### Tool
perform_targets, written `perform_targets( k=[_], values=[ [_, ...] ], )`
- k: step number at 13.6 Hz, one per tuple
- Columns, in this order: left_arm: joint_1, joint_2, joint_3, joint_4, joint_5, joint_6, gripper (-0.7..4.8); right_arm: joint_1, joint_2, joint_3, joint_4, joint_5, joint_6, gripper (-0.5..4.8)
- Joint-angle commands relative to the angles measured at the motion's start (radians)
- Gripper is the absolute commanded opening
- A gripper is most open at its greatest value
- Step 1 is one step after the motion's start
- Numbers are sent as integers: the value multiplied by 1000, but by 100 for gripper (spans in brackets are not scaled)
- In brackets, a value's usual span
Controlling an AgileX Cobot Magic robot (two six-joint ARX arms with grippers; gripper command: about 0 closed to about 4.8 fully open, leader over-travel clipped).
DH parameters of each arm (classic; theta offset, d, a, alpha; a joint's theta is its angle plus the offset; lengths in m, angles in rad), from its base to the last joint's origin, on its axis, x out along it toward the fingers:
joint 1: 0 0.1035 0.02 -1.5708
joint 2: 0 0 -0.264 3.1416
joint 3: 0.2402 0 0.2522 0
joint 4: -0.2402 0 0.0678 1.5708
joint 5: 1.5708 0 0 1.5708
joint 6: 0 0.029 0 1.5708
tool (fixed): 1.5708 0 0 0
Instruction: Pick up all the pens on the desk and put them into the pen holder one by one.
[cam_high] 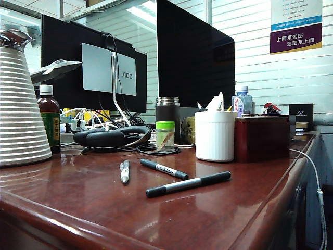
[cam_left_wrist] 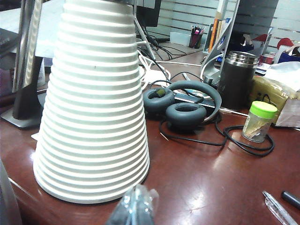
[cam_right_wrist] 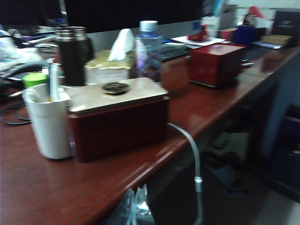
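I have both arms parked low at the near edge of the desk [cam_high: 62, 208], which I read as a start pose: nothing is held and all three pens lie loose on the wood. The left gripper [cam_left_wrist: 134, 209] shows only as wrapped, crinkly fingertips pressed together with nothing between them; the right gripper [cam_right_wrist: 134, 208] looks the same, tips together and empty, hanging just at the rounded desk edge. Just ahead and to the right of the left fingers lies the clear ballpoint [cam_left_wrist: 277, 209], slim and glassy, with a black pen end beside it. In the exterior view the grey marker [cam_high: 188, 184] with black ends sits nearest, lying slantwise, then the ballpoint and, beside it, the short black marker [cam_high: 163, 169] with its white label; all are thin and round, so I judge they may roll under a pinch on this glossy top. Close in front of the left fingers stands a ribbed white cone [cam_left_wrist: 93, 108], wide at the base. Farther off, ahead of the right fingers, the pen holder [cam_right_wrist: 48, 123], a white plastic cup, stands upright and touching a dark red box [cam_right_wrist: 119, 123].
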Motion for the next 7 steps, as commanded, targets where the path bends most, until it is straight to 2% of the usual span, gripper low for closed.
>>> perform_targets(
  k=[1, 5, 6, 7],
  values=[
    [1, 1, -1, 12, -1, 6, -6, 1, -1, -4, 7, 29, -8, -1],
    [1, 1, -1, 13, 7, 2, -6, 1, -1, -3, -9, 35, -7, -1],
    [0, 1, 7, 16, 22, -26, -6, 2, -1, 13, -14, 35, -2, -1],
    [0, 1, 28, 10, 29, -89, -6, 1, -1, 43, -33, 36, 4, 63]
  ],
)
